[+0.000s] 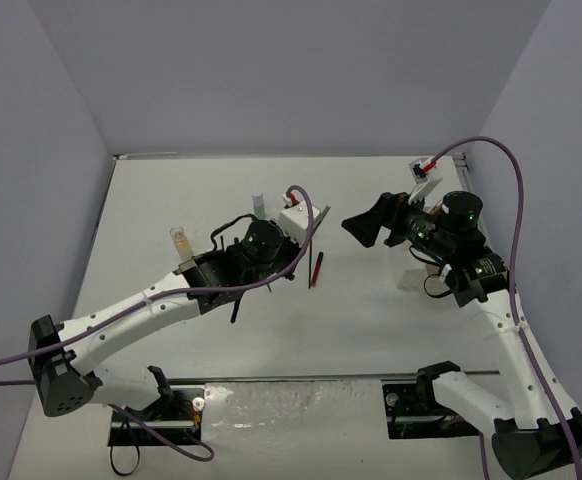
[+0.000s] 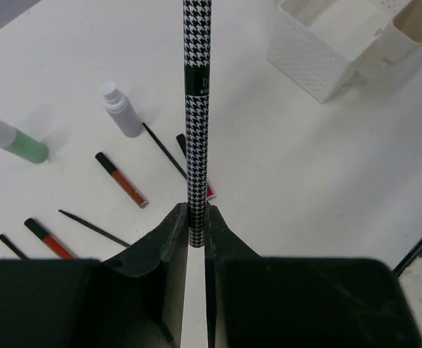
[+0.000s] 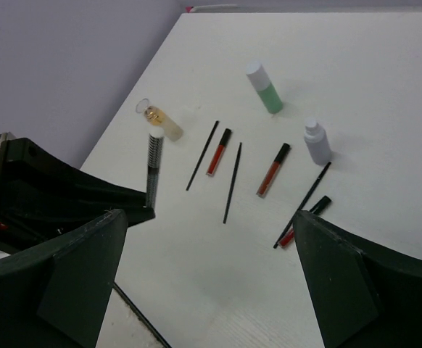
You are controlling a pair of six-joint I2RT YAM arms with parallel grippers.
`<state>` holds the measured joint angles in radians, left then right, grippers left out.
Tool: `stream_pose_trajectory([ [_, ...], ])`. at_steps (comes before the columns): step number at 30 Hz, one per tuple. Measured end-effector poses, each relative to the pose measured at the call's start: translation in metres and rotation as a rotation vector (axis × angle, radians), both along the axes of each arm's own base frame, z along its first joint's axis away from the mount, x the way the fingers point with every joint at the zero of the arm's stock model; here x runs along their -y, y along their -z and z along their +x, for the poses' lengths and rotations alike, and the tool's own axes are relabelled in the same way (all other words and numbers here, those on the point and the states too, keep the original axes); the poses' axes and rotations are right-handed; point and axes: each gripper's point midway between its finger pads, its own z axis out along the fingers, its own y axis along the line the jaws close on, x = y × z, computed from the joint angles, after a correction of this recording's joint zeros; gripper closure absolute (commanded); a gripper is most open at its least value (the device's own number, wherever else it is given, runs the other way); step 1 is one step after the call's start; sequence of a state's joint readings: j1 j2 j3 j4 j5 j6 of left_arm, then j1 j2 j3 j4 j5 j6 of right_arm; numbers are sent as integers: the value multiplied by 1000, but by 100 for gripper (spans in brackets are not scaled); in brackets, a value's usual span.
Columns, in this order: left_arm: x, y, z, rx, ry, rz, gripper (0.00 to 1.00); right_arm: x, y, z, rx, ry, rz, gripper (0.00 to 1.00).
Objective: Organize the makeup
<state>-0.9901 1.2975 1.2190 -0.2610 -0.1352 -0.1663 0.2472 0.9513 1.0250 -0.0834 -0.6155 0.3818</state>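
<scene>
My left gripper point(image 2: 196, 225) is shut on the lower end of a black-and-white houndstooth pencil point(image 2: 197, 109), which sticks out ahead of the fingers, above the table. Below it lie the green-based bottle point(image 2: 14, 139), the grey bottle point(image 2: 122, 110), red-and-black sticks point(image 2: 122, 179) and thin black sticks point(image 2: 93, 227). The right wrist view shows the same spread: the beige bottle point(image 3: 160, 122), green-based bottle point(image 3: 265, 88), grey bottle point(image 3: 317, 141) and several sticks point(image 3: 231, 181). My right gripper point(image 3: 211, 268) hangs open and empty above the table, right of the makeup.
The white compartmented tray point(image 2: 320, 58) point(image 1: 411, 272) stands ahead and to the right of the held pencil; from above it shows partly under my right arm. Purple cables loop over both arms. The table's near edge point(image 1: 301, 380) runs between the arm bases.
</scene>
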Motion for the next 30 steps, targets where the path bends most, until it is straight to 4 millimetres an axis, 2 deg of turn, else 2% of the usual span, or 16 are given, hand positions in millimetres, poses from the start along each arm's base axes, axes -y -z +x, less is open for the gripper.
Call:
stream_pose_trajectory([
  [4, 11, 1, -8, 13, 68, 13, 100, -18, -2, -7, -1, -84, 20, 8],
  [10, 17, -3, -9, 31, 103, 0, 100, -28, -7, -8, 7, -133, 46, 16],
  [17, 27, -19, -11, 54, 137, -37, 100, -35, -1, -4, -18, -154, 53, 31],
  [23, 36, -32, -8, 78, 157, -65, 100, -39, -3, -3, -11, -166, 66, 59],
  [24, 38, -32, -7, 78, 158, -64, 100, -39, -3, -3, -11, -167, 68, 62],
  [25, 40, -32, -6, 79, 159, -64, 100, -39, -2, -3, -11, -167, 70, 73],
  [26, 41, -30, -5, 76, 161, -61, 100, -39, -2, -3, -10, -167, 70, 74],
  [28, 44, -26, -4, 69, 164, -53, 100, -40, -1, -3, -15, -166, 71, 91],
  [30, 45, -21, -4, 62, 166, -45, 96, -39, 1, -2, -17, -162, 70, 100],
])
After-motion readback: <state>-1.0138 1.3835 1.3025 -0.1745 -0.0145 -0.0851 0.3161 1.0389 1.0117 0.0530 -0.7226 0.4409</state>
